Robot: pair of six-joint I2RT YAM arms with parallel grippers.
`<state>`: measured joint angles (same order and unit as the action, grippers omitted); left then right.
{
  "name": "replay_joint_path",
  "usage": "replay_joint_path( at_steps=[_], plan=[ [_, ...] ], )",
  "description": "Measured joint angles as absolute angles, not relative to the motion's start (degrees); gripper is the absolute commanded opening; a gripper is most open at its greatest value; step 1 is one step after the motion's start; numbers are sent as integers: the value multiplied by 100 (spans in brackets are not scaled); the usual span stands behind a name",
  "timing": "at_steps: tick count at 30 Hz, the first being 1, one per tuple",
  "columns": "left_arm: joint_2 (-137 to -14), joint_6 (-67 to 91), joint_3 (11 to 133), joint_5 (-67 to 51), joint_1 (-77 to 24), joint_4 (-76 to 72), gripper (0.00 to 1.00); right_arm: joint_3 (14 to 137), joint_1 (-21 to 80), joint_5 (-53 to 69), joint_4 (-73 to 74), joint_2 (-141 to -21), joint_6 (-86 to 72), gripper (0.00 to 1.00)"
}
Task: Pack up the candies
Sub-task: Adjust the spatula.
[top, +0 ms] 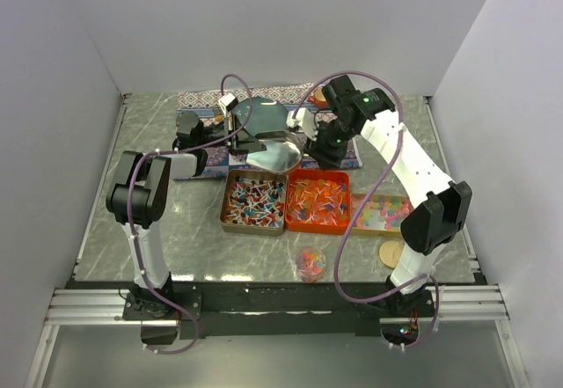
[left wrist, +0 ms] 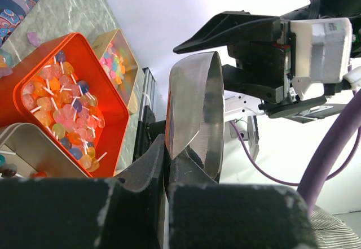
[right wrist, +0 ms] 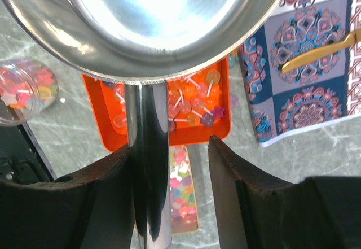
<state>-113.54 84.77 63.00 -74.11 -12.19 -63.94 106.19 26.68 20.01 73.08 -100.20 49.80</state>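
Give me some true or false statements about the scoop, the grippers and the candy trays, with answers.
The left gripper is shut on the silver metal scoop. True.
The right gripper clamps the scoop's handle. False: its jaws stand open around it.
The orange rectangular tray sits between the silver metal tray and the narrow gold tray. True.
The small clear jar is empty. False: it holds colourful candies.

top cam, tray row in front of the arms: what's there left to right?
silver metal tray with red-white-blue candies → orange tray with orange-red candies → narrow gold tray with pastel candies
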Motion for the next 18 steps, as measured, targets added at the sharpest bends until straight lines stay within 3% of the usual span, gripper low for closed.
replay_joint_path(
  at_steps=[6,9,10,13,15,18],
  plan=[
    [-11354,8479,6300,-7411,-1219,-6355,1,10619,2783,2053,7105,-9974,4886,47],
    [-11421,8523,6302,-7391,-1219,-6370,1,10619,2845,2047,7050,-9915,4888,33],
    [-11465,8545,6302,-7382,-1219,-6375,1,10619,2860,2045,7043,-9900,4888,21],
    [-11592,8591,6322,-7378,-1219,-6353,2,10617,2893,2032,7017,-9874,4923,0],
    [-11633,8512,6412,-7411,-1223,-6071,16,10600,2902,2001,7015,-9870,4901,0],
    [-11653,8315,6576,-7437,-1223,-5743,29,10584,2899,1970,6949,-9861,4965,0]
  ],
)
